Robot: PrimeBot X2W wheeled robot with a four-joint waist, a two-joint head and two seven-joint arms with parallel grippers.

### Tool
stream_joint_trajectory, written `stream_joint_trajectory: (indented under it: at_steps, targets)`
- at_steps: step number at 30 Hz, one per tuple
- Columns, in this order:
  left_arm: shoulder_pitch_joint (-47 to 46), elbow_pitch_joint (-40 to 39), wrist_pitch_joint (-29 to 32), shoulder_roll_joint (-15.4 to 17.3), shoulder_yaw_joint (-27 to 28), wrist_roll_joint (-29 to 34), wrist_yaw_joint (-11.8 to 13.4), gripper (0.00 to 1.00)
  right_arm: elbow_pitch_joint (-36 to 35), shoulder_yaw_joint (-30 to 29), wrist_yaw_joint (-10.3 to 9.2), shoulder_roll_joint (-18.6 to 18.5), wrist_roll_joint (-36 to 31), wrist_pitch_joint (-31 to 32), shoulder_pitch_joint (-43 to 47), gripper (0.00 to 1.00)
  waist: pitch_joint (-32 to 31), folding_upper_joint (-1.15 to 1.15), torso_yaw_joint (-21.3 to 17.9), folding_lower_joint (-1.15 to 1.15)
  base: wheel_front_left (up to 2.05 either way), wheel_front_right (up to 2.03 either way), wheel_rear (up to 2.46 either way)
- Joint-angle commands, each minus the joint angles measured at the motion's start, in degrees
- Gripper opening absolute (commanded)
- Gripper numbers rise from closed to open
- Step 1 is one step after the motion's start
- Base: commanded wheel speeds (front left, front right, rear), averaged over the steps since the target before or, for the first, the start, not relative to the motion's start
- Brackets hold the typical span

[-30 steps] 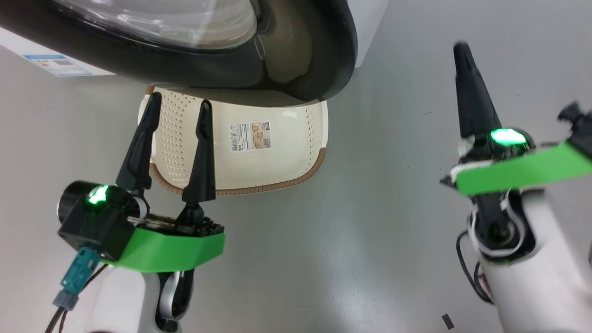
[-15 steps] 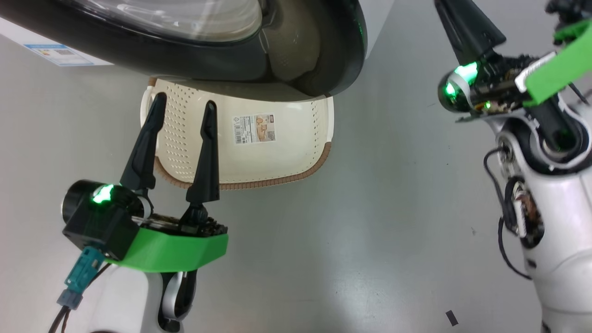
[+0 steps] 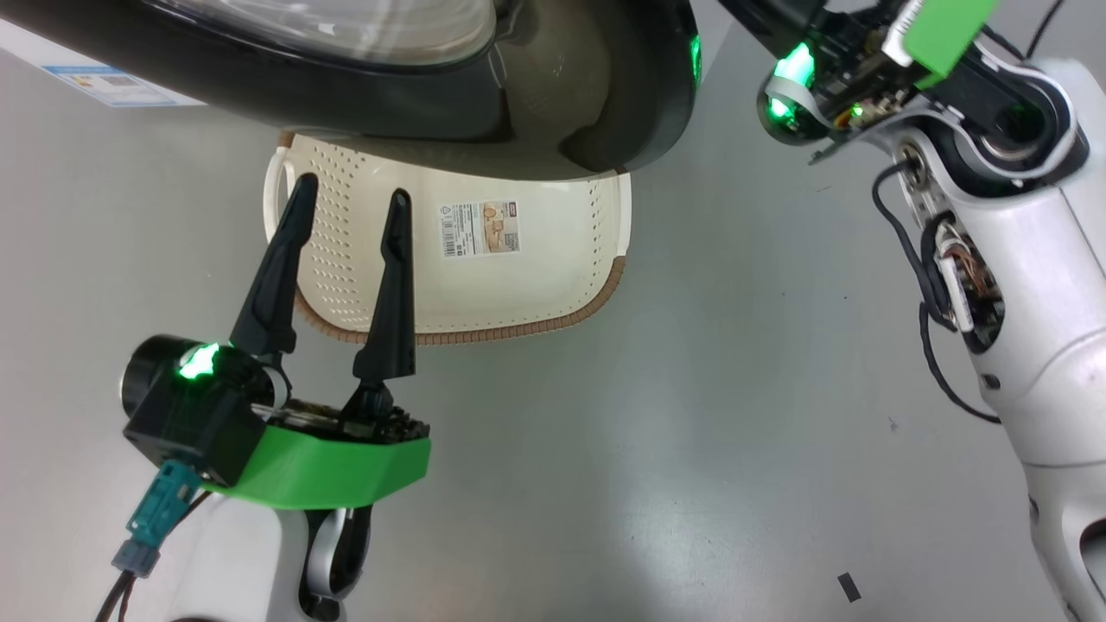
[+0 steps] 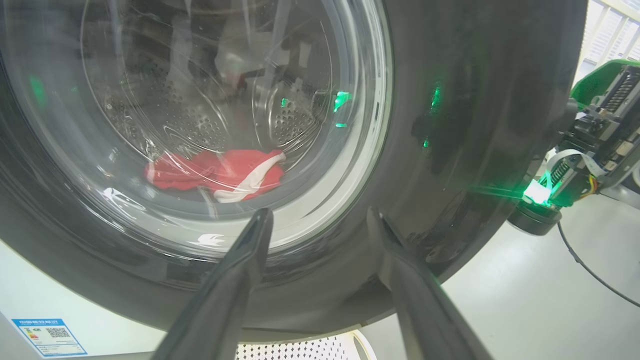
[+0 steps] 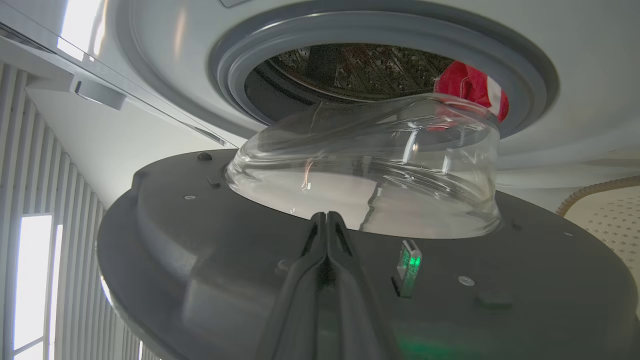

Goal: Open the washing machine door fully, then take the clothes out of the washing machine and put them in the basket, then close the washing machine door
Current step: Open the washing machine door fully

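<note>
Where the closed right hand points, the washing machine door lies.

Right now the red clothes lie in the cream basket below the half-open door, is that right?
No. The red clothes lie inside the drum, as the right wrist view shows, not in the cream basket below the half-open door.
</note>
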Motion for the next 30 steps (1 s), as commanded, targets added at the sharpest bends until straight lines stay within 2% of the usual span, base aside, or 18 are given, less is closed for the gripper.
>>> stream_joint_trajectory:
  at_steps: [1, 6, 12, 30]
  targets:
    - [-0.5, -1.5, -0.3, 1.0, 1.5, 0.4, 0.4, 1.0, -0.6, 1.0, 0.03, 0.9, 0.1, 0.5, -1.0, 0.0, 0.3, 0.0, 0.1, 0.0, 0.0, 0.0, 0.0]
    - [-0.7, -1.4, -0.3, 1.0, 1.4, 0.2, 0.4, 1.0, 2.4, 4.3, 0.03, 0.9, -0.1, 2.7, -4.7, 0.0, 0.9, 0.0, 0.2, 0.0, 0.0, 0.0, 0.0]
    - [-0.9, -1.1, -0.3, 1.0, 1.4, 0.0, 0.5, 1.0, 2.3, 5.4, 0.03, 0.9, 0.6, 3.3, -4.9, 0.0, 0.7, 0.0, 0.2, 0.0, 0.0, 0.0, 0.0]
    - [1.6, 0.7, -0.3, 1.0, 1.6, -1.0, 1.2, 1.0, 1.8, 6.5, 0.03, 0.6, 2.1, 4.0, 5.0, 0.0, -7.2, 0.0, 2.6, 0.0, 0.0, 0.0, 0.0]
